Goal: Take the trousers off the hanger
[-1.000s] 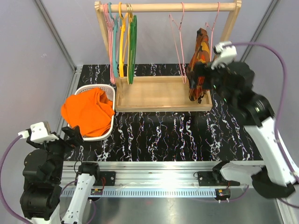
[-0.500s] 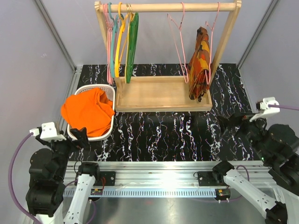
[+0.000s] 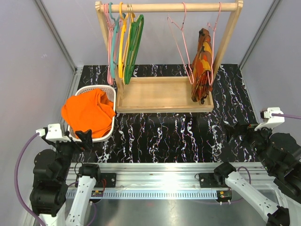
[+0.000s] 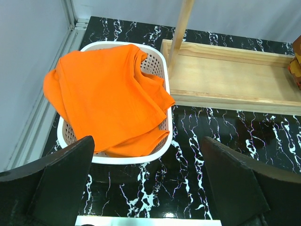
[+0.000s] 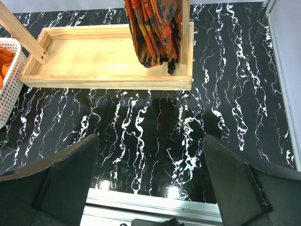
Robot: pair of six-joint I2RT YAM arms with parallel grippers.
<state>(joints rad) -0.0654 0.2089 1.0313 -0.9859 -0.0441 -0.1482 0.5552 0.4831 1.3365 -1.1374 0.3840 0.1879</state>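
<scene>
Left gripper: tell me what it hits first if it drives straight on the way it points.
Probably the rack's left post or hangers, or else the back wall, passing over the white basket; depth is unclear.

Table point(image 3: 188, 136): black top with white marble veining, aluminium rail along near edge. Directly on it: white perforated basket point(image 3: 96, 87) at left; wooden rack's tray base point(image 3: 160, 94) at far centre, just beside the basket's right rim.

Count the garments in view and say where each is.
2. The orange trousers lie heaped in the white basket at left; the camouflage garment hangs on the rack, right end. Others might hide beneath the heap.
</scene>
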